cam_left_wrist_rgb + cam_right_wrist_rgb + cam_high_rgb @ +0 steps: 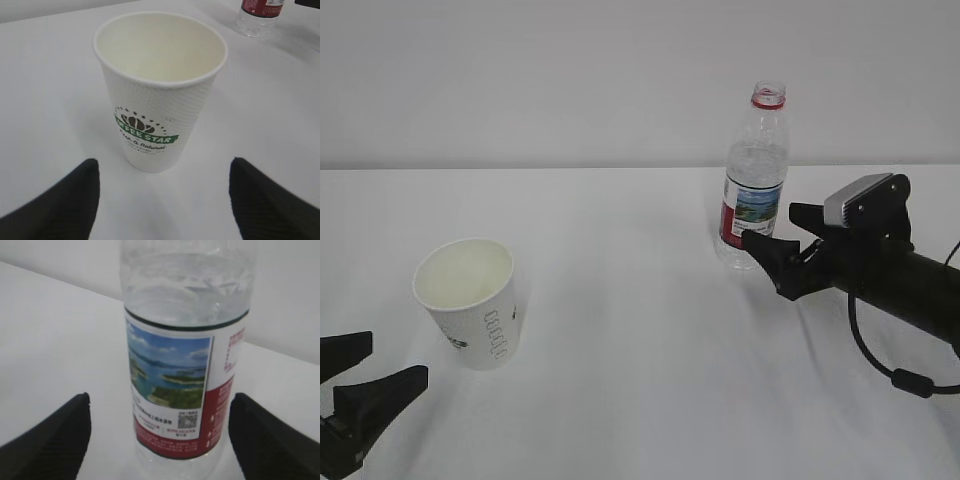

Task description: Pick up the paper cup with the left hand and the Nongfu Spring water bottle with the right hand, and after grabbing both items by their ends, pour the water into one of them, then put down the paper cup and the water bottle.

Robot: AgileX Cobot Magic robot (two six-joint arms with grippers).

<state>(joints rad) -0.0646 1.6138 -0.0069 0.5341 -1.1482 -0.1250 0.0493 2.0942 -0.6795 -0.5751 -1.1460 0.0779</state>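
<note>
- We see the paper cup (470, 302) upright near the table's (620, 400) front left, its rim open, bare table all round it.
- Our left hand (360, 385) sits just short of the cup, jaws spread wide and holding nothing.
- The water bottle (754, 180) stands capless toward the back right.
- Our right hand (782, 240) has its jaws wide open beside the label, not gripping.

Bright even light, soft faint shadows, wrist views perhaps slightly blurred
</note>
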